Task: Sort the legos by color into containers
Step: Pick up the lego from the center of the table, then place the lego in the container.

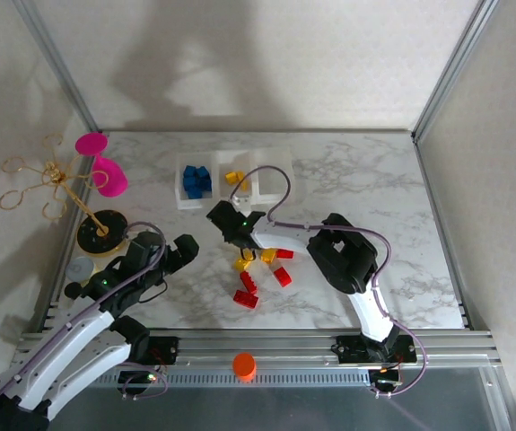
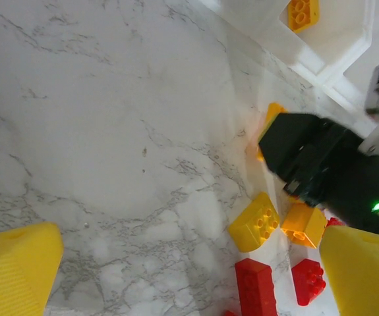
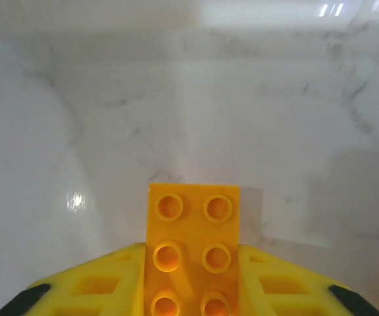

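From above, the right gripper [image 1: 228, 222] sits just in front of the row of bins [image 1: 274, 184]. Loose red and yellow bricks [image 1: 258, 269] lie on the table [image 1: 374, 197] on its near side.

At the left wrist, the left gripper [image 2: 189, 266] is spread wide above those bricks.

At the right wrist, the right gripper pinches a yellow brick [image 3: 192, 243] by its sides.

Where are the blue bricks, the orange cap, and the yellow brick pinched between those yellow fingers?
blue bricks [image 1: 196, 180]: top view, middle of the pile.
orange cap [image 1: 244, 365]: top view, centre of its round top.
yellow brick [image 3: 192, 253]: right wrist view, middle of its studded face.
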`<action>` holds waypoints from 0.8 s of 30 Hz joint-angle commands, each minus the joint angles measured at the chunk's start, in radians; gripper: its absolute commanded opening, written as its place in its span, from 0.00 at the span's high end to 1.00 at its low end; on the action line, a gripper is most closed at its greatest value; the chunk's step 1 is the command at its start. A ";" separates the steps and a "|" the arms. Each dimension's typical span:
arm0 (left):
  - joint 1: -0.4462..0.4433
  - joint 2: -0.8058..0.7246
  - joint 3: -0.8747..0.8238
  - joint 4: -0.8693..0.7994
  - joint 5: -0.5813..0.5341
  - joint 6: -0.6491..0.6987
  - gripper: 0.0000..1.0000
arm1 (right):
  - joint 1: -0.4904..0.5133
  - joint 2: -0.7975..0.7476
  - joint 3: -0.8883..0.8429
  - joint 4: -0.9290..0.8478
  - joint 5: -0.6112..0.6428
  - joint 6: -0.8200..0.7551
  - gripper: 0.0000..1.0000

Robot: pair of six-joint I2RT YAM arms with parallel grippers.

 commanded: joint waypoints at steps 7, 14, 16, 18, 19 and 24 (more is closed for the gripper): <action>-0.007 0.137 0.055 0.181 -0.032 0.062 0.00 | -0.119 0.031 0.175 0.100 0.044 -0.172 0.68; -0.007 0.247 0.114 0.276 -0.071 0.104 0.00 | -0.189 0.171 0.363 0.153 0.008 -0.287 0.66; -0.007 0.277 0.132 0.282 -0.085 0.104 0.00 | -0.209 0.222 0.444 0.123 -0.009 -0.297 0.61; -0.006 0.301 0.147 0.288 -0.088 0.108 0.00 | -0.222 0.256 0.506 0.097 -0.025 -0.316 0.52; -0.006 0.310 0.150 0.293 -0.085 0.108 0.00 | -0.224 0.259 0.524 0.093 -0.025 -0.328 0.49; -0.007 0.309 0.149 0.301 -0.077 0.101 0.00 | -0.220 0.173 0.484 0.099 -0.053 -0.358 0.42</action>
